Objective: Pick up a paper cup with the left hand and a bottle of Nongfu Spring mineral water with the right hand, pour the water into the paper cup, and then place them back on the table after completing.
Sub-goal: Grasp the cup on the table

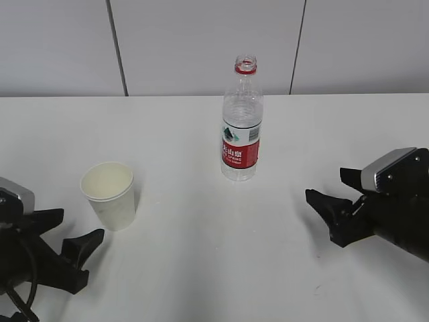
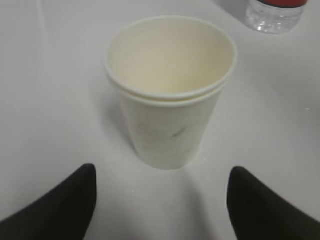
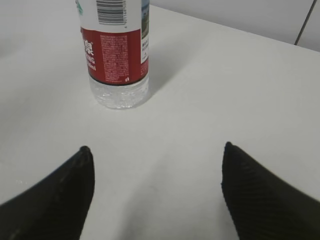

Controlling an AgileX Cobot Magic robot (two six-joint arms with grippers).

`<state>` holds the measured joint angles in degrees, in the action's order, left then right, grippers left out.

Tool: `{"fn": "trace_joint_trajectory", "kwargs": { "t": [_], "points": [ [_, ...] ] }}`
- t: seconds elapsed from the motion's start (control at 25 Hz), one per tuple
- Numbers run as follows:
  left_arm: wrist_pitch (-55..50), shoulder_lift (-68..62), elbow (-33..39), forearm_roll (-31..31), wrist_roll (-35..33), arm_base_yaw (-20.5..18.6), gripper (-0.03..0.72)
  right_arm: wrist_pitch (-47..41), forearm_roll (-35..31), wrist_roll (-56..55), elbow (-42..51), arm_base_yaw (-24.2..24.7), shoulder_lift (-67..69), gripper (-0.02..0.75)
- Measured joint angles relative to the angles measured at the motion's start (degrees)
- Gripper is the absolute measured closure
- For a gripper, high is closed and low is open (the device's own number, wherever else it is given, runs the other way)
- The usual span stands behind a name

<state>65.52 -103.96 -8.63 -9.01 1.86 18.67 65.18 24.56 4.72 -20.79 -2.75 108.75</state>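
Standing upright on the table, the paper cup is being faced by the left hand, whose two fingers are being held spread apart with nothing between them. In the exterior view the cup is being seen at about one o'clock from that gripper, near it but not touching, with its long axis vertical and its mouth open upward; a second rim just under the first is being shown in the left wrist view, so two nested cups may be being presented. In that wrist view the cup is being framed at twelve o'clock, centred between the fingertips and just ahead of them, so a straight advance is being judged enough to bring the jaws round its wall. Further right, the bottle is being seen upright and uncapped, with clear water visible at its base. The right hand is also being held open and empty, well apart from the bottle, which is lying at about ten o'clock from it. In the right wrist view the bottle is being shown at eleven o'clock, off to the left of the gap, so a leftward correction is being judged necessary before closing.
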Motion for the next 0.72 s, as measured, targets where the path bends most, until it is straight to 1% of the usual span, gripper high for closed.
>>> {"fn": "trace_joint_trajectory", "kwargs": {
  "t": [0.08, 0.2, 0.56, 0.72],
  "points": [
    [0.0, 0.0, -0.86, -1.76, 0.19, 0.0, 0.188, 0.13, 0.0, 0.11, -0.11, 0.0, 0.0, 0.15],
    [0.22, -1.19, -2.67, -2.74, 0.32, -0.18, 0.187, 0.24, 0.0, 0.23, -0.33, 0.0, 0.0, 0.15],
    [0.0, -9.34, -7.25, -10.64, 1.8, -4.81, 0.181, 0.35, 0.6, 0.33, -0.7, 0.0, 0.84, 0.15],
    [0.06, -9.66, -9.92, -12.64, 2.4, -5.57, 0.177, 0.45, 0.97, 0.33, -0.93, 0.0, 0.93, 0.15]
  ]
}}
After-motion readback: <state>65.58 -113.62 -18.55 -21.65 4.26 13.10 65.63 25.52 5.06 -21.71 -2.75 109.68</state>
